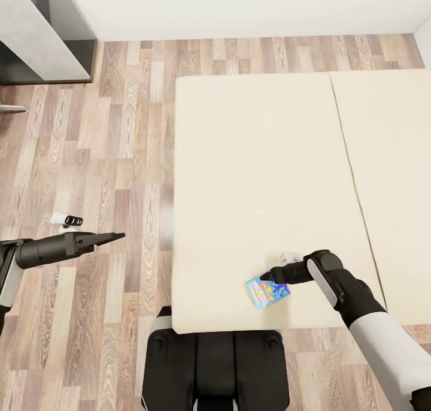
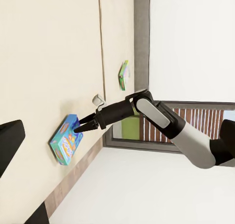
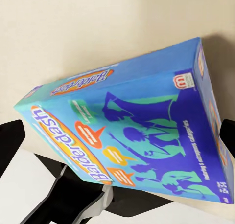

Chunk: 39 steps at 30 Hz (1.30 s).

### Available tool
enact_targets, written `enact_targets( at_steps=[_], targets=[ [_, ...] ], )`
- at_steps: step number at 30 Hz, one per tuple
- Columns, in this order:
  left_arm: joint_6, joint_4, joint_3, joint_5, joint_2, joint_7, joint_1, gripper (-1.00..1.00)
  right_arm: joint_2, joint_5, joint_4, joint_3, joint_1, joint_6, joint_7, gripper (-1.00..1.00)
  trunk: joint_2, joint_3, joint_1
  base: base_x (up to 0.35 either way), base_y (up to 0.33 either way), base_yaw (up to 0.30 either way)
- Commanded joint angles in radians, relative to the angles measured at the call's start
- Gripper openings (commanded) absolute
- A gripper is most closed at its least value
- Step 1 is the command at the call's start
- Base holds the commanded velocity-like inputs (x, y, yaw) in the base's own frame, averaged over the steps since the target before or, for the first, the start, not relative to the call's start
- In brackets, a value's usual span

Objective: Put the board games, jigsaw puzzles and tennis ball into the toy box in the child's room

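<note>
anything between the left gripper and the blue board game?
Only bare wood floor and mattress, per the head view, between left gripper and blue board game.

Head view: blue board game (image 1: 267,292) lies flat on the cream bed (image 1: 257,159), near the bed's front edge. Right gripper (image 1: 267,275) sits at the box's top edge, tips touching or just above it; can't tell jaw state. Left gripper (image 1: 114,237) hangs over the wood floor (image 1: 90,159), off the bed's left edge, fingers wide open.
</note>
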Motion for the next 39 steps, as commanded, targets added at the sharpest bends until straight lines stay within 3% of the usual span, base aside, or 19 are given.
enact_targets(
  at_steps=[1, 13, 39],
  targets=[
    [0.011, 0.000, 0.000, -0.001, 0.000, -0.004, 0.000, 1.00, -0.001, 0.005, -0.001, 0.002, -0.001, 0.002, 0.006, 1.00, -0.002, -0.001, 0.001, 0.000, 0.008, 0.000],
    [0.011, 0.000, 0.000, -0.001, 0.000, -0.004, 0.000, 1.00, -0.001, 0.004, -0.001, 0.002, -0.001, 0.002, 0.006, 1.00, -0.002, -0.001, 0.001, 0.000, 0.006, 0.000],
    [0.011, 0.000, -0.001, -0.001, 0.000, -0.004, 0.000, 1.00, -0.001, 0.004, -0.001, 0.002, -0.001, 0.002, 0.006, 1.00, -0.002, -0.001, 0.001, 0.000, 0.106, 0.000]
  ],
)
